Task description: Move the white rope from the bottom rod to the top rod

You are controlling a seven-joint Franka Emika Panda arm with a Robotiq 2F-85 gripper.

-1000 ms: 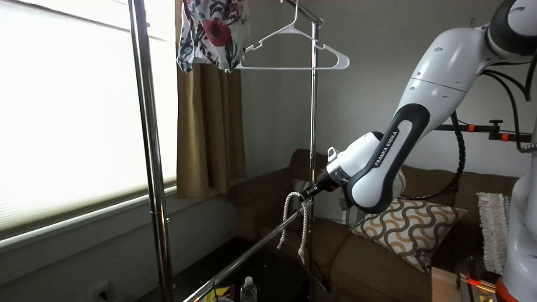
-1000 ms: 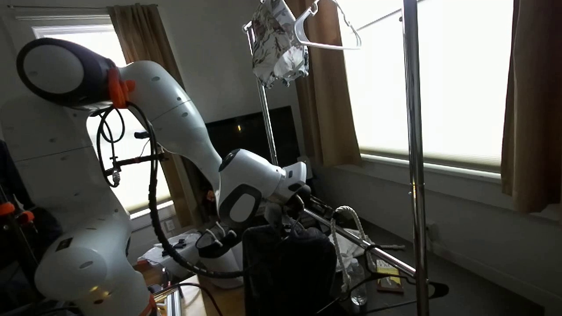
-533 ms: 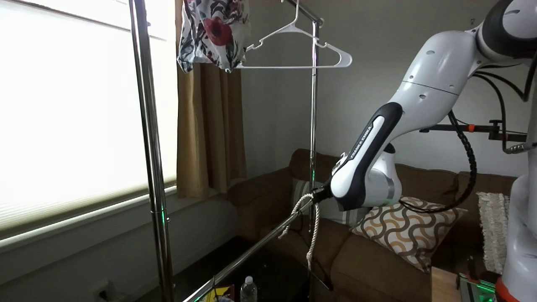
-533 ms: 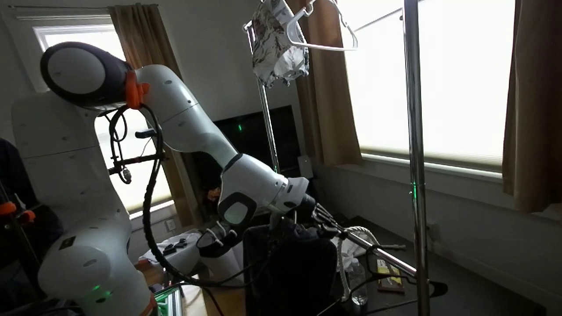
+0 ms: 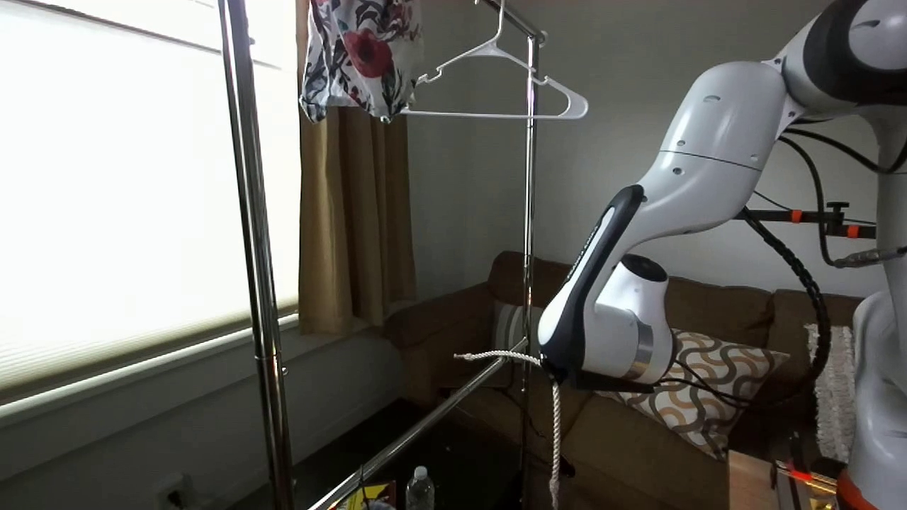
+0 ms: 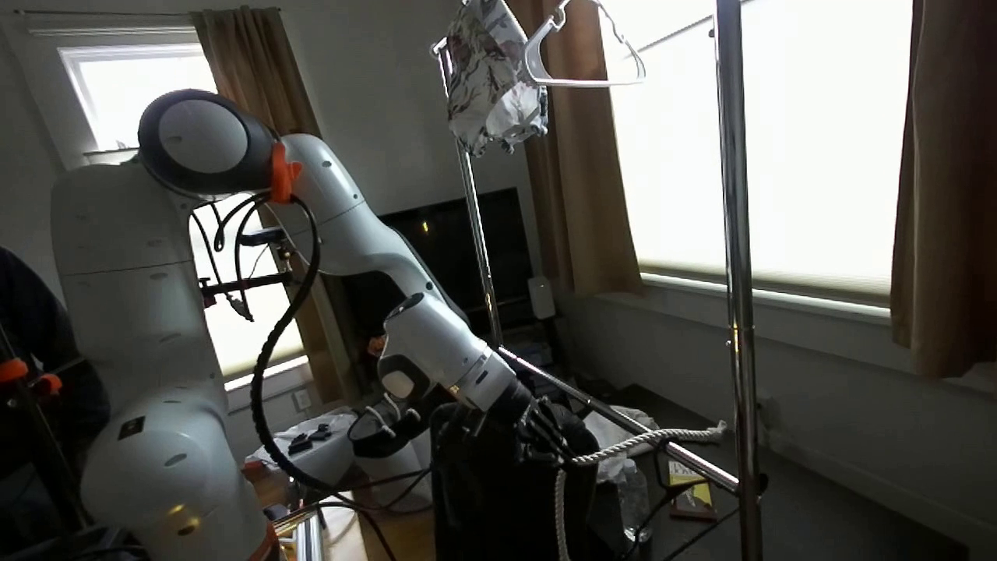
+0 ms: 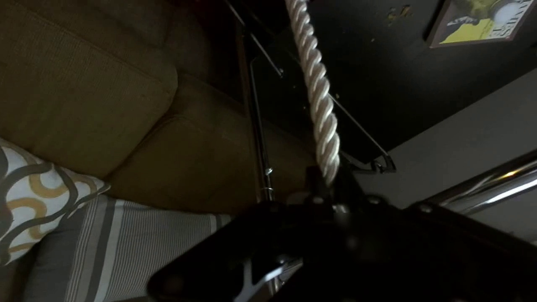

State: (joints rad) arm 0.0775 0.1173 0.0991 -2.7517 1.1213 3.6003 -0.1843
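The white rope [image 5: 503, 355] is held by my gripper, which is shut on it in the wrist view [image 7: 328, 184]. In both exterior views one rope end stretches sideways across the bottom rod [image 5: 432, 418], and the other [image 6: 561, 510] hangs straight down below the gripper [image 6: 562, 458]. The rope touches the rod. The gripper is on the robot's side of the bottom rod, slightly below its height. In the wrist view the rope [image 7: 321, 100] runs up from the fingertips, and the bottom rod [image 7: 495, 186] lies at right. The top rod [image 5: 516, 20] shows only partly, high above.
A white hanger [image 5: 489, 113] and a floral cloth [image 5: 365, 57] hang from the top rod. Uprights [image 5: 255, 255] [image 6: 736, 257] stand at the rack's ends. A dark hanger [image 6: 662, 491] hangs near the bottom rod. A black bag [image 6: 506, 499] stands under the gripper.
The gripper has pulled back from the bottom rod towards the robot and lower, drawing the rope along. The rope's loop over the rod has become one sideways end and one hanging end.
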